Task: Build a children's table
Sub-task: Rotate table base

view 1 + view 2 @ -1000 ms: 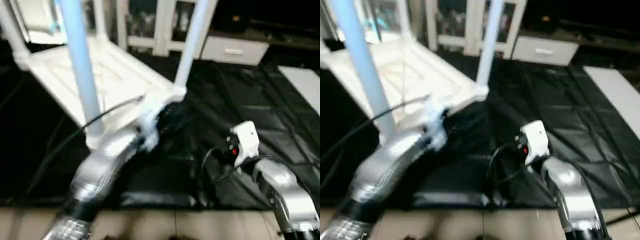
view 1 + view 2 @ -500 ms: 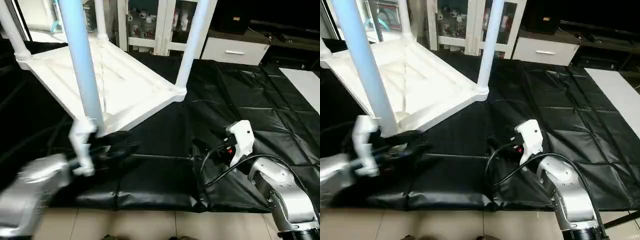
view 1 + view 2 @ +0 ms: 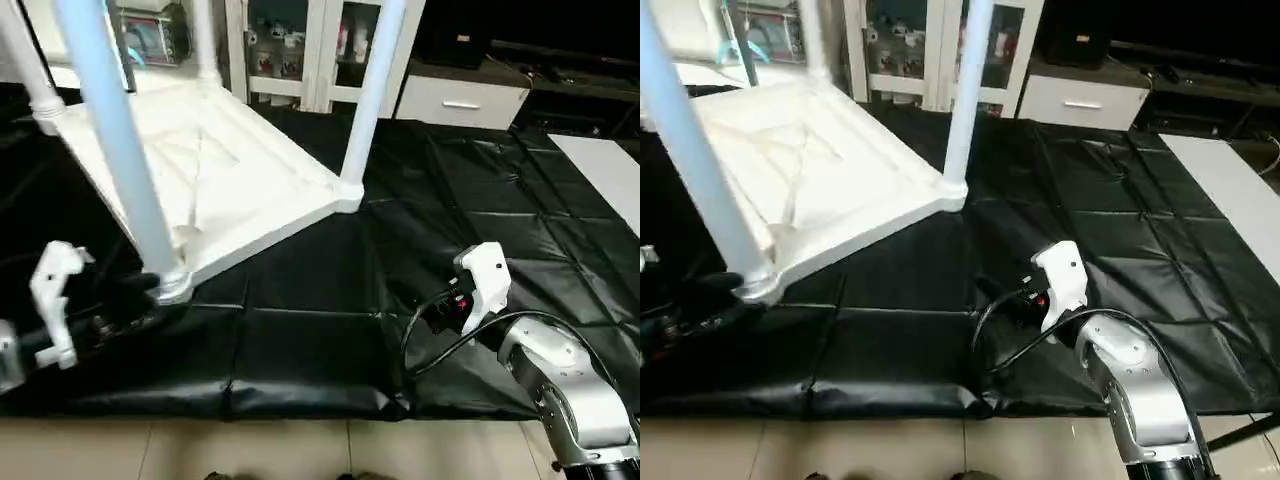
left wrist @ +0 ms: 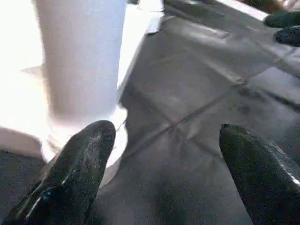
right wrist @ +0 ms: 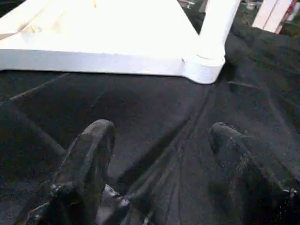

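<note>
The children's table lies upside down on a black mat (image 3: 470, 200); its white top (image 3: 240, 170) shows its ribbed underside. Legs stand upright in the corner sockets: the near leg (image 3: 115, 150), the right leg (image 3: 365, 90) and two at the back (image 3: 25, 60). My left gripper (image 4: 166, 136) is open just in front of the near leg's socket (image 3: 172, 285), with nothing between its fingers (image 4: 89, 154). My right gripper (image 5: 159, 133) is open low over the mat. It points at the right leg's socket (image 5: 204, 65) from a short distance away.
A white cabinet with glass doors (image 3: 290, 50) and a low white drawer unit (image 3: 465, 100) stand behind the mat. A white panel (image 3: 610, 170) lies at the right. The mat's front edge meets tiled floor (image 3: 300, 450). A cable (image 3: 430, 335) loops from my right wrist.
My left arm has drawn back from the right leg to the near leg, and its fingers have opened. The right arm has stayed put. The camera has shifted slightly.
</note>
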